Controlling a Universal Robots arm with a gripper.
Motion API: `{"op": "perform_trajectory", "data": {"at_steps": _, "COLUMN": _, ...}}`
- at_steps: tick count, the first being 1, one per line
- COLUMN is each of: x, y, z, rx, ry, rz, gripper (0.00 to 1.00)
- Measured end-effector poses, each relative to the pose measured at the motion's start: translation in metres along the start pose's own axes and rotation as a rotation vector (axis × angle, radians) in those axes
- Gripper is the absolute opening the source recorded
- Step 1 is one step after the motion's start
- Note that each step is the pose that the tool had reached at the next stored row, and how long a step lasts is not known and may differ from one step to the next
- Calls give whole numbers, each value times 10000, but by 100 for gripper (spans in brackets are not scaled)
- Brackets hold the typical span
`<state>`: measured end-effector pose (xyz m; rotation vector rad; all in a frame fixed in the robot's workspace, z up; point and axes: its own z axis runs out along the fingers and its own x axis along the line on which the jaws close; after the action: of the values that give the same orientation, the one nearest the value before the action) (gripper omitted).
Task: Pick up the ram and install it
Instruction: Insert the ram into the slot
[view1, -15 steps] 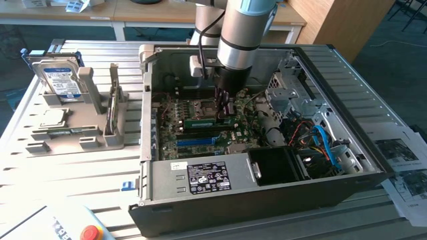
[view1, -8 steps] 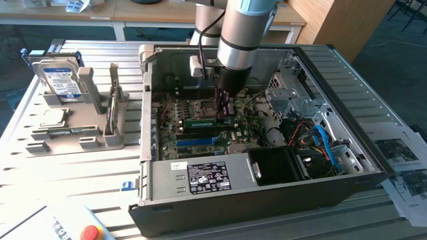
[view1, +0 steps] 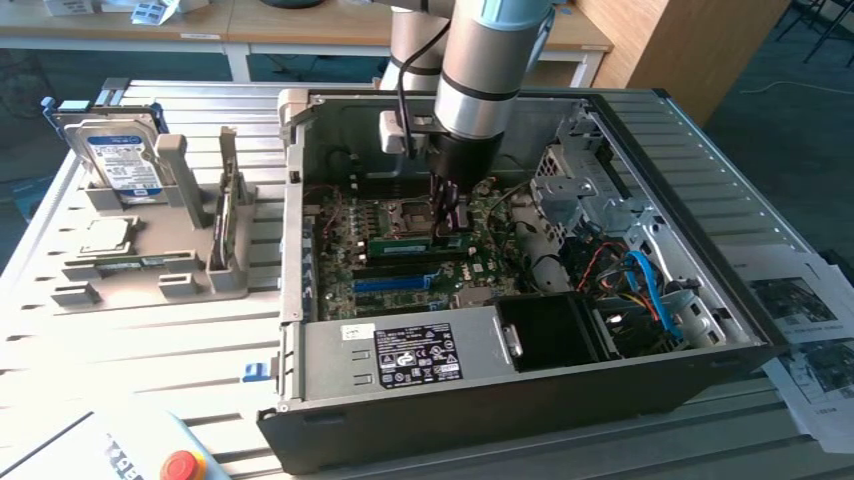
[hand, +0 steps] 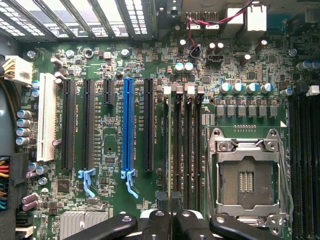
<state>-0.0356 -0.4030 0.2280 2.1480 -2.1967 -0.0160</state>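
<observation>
Arm (view1: 487, 50) reaches down into the pc case (view1: 534, 400). The pincer (hand: 168, 204) is nearly pressed together, just a slit btwn the pads (hand: 160, 199). It looks to be pinching the ram (view1: 400, 244): thin green stick, on edge, low over the motherboard (hand: 109, 150). Stick lines up w/ the memory slots (hand: 182, 145) beside the cpu socket (hand: 247, 175), approx at the slot furthest from the socket. Seated or not: can't tell.

Counts, wrist view:
- 4 black memory slots in that bank; more past the socket, cut by the frame, no. unclear
- 1 blue slot (hand: 127, 125)
- 1 white slot (hand: 46, 117)
- 3 long black card slots (hand: 67, 125) + 1 short one (hand: 107, 91)
- 1 cpu socket, contacts bare

Counts, exterior view:
- 1 arm, 1 case
- 1 power supply (view1: 400, 355) w/ label, at the case edge nearest the camera
- 1 grey rack (view1: 220, 285) on the exterior view's left, on the table (view1: 160, 340)
- in the rack: 1 hard drive (view1: 120, 160) standing up, 1 square chip (view1: 107, 235) flat, 1 greenish strip (view1: 140, 263) flat, can't tell what it is
- 1 red button (view1: 183, 465) at the table edge
</observation>
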Motion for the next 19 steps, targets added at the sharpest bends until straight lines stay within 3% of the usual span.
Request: {"op": "perform_trajectory", "data": {"at_steps": 19, "x": 1, "y": -3, "z": 5, "rx": 5, "ry": 2, "rz": -79, "gripper": 12}}
